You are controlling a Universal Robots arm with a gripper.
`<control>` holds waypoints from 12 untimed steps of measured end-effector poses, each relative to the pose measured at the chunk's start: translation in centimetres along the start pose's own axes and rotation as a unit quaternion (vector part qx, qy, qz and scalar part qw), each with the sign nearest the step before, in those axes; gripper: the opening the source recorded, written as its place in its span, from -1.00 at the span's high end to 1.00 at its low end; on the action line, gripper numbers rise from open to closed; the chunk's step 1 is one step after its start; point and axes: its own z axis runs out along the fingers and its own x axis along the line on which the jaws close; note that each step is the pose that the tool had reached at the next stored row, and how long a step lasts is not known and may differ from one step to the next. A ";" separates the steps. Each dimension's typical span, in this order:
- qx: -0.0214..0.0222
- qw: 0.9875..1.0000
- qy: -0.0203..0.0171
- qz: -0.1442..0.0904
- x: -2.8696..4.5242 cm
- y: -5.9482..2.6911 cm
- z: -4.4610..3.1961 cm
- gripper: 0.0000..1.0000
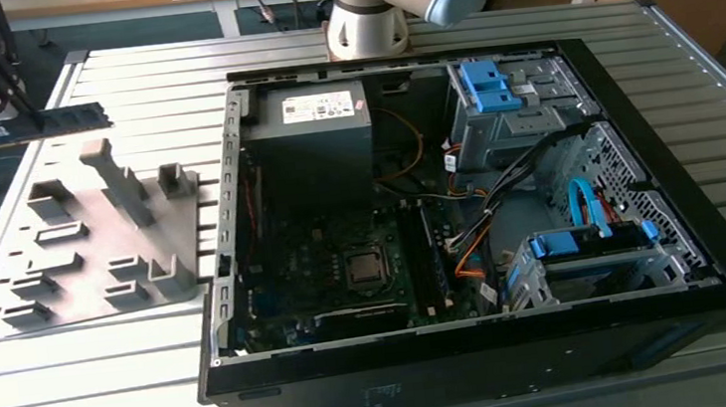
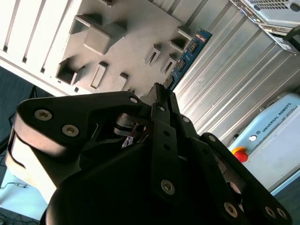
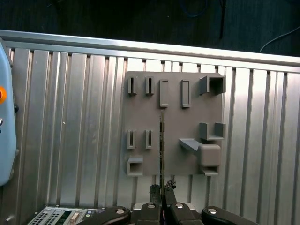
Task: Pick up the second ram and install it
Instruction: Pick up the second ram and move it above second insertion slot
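Clamping the second ram (image 1: 62,119) from above, the gripper (image 3: 162,188) has its fingers drawn together on the board's two flat faces, with nothing between them but the stick itself. In the exterior view the ram hangs level and on edge at that view's left, lifted clear of the grey fixture plate (image 1: 89,260) and well apart from the open computer case (image 1: 485,362). In the first wrist view it shows edge-on as a thin dark line (image 3: 161,136) running over the plate (image 3: 140,117). In the second wrist view its blue board and black chips (image 2: 190,49) reach out past the fingertips (image 2: 161,93). How far along its length the fingers bite I cannot tell.

The pick-up looks done, and the install has not begun: the stick is nowhere near the motherboard (image 1: 328,257) inside the case, which sits on the slatted metal table (image 1: 88,390).

As a thing to handle, I judge the stick very light and stiff but thin, so it should not sag in the grip. It would probably take bending or twisting badly. Its faces are smooth, so a pinch far from the middle could let it pivot between the pads. The sound hold seems to be the present one, squeezing the flat faces near the upper long edge. That leaves the lower contact edge and both short ends free.
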 end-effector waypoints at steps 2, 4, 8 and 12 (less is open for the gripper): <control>0.000 1.000 0.000 0.000 0.02 -0.32 0.00 0.72; 0.000 1.000 0.000 0.000 0.04 -0.61 0.00 0.72; 0.000 1.000 0.000 0.000 0.07 -1.18 0.00 0.72; 0.000 1.000 0.000 0.000 0.11 -1.80 0.00 0.72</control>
